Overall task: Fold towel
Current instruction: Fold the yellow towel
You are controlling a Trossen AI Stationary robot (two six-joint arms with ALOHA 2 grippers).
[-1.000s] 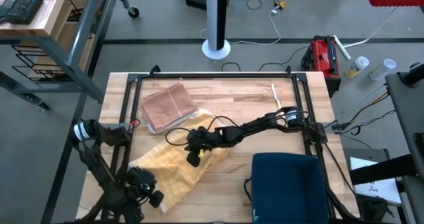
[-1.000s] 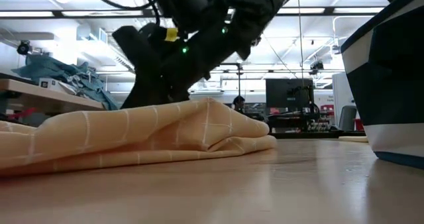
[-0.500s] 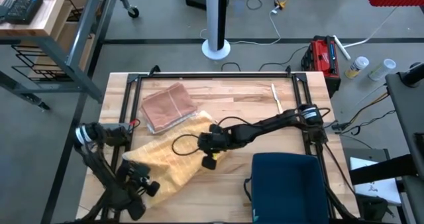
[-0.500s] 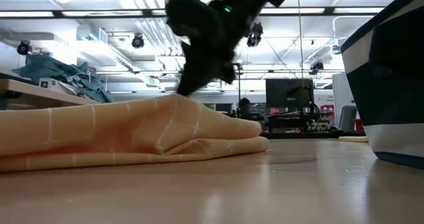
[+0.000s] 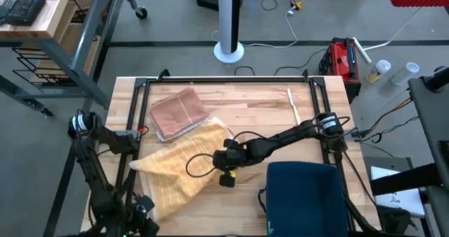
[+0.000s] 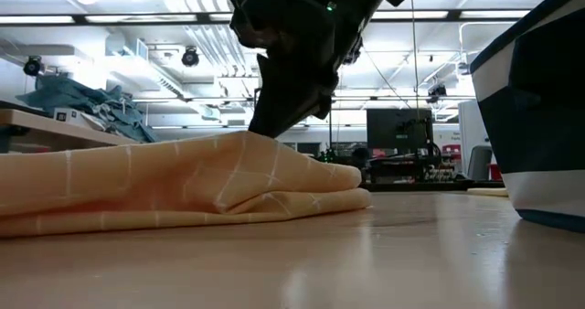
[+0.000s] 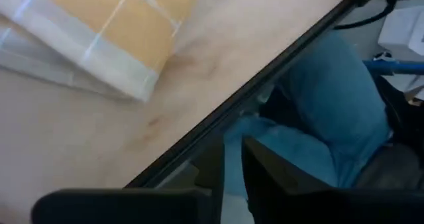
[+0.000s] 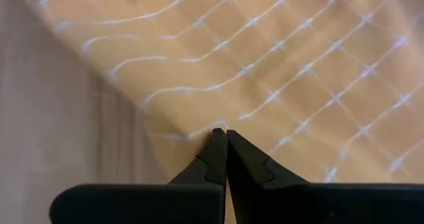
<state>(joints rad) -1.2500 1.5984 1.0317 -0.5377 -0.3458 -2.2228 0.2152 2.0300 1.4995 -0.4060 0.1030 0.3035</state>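
The yellow towel (image 5: 179, 168) with a white grid lies crumpled on the wooden table, left of centre. It also shows in the low view (image 6: 174, 186). My right gripper (image 5: 226, 160) is shut on the towel's right edge, where the cloth stands up in a low peak (image 6: 249, 135). My left gripper (image 5: 142, 209) hangs over the table's near left edge, clear of the towel. Its fingers (image 7: 233, 159) stand slightly apart with nothing between them. The towel's near corner (image 7: 136, 85) lies flat on the wood. My right gripper pinches the towel's right edge (image 8: 218, 126) between the tips of its two fingers. The fingers slant down from the table's right side. The cloth rises to a small peak at the fingertips (image 6: 260, 124), and the rest of it lies on the table.
A folded brown cloth (image 5: 179, 112) lies at the far left, touching the towel's far edge. A dark blue bin (image 5: 305, 195) stands at the near right. A thin light stick (image 5: 292, 102) lies at the far right. Black frame rails (image 5: 224, 80) border the table.
My right gripper has gone toward the table's right edge with the towel's edge, drawing the bunched cloth out wider. My left gripper has risen and drawn back off the towel's near corner toward the table's near left edge. That corner now lies on the wood.
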